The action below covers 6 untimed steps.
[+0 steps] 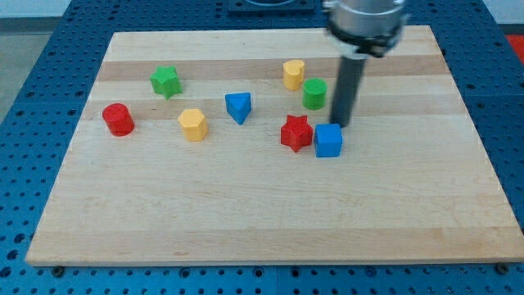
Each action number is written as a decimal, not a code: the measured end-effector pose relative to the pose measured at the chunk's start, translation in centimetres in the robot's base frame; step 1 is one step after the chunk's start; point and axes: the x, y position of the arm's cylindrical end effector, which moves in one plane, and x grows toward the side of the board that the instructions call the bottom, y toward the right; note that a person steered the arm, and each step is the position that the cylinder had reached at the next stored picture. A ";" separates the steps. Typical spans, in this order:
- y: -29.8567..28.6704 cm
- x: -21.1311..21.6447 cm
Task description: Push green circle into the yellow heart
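Nearest the camera, the blue cube (328,140) is sitting on the wooden board (262,213), and every place below is given relative to it. Touching its left side, the red star (295,133) is resting. Just above it, my tip (340,123) is standing close behind its top edge; whether they are touching I cannot tell. The arm is ending in a plain rod with nothing that could open, close or grip. Up and slightly left of the cube, just left of the rod, the green circle (314,93) is sitting. Further up and left, the yellow heart (293,74) is lying near that circle, apart from it. Well left of the cube are lying the blue triangle (238,106), yellow hexagon (193,124), green star (165,81) and red cylinder (118,119). No writing is showing anywhere.
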 end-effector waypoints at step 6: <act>-0.2 -7.2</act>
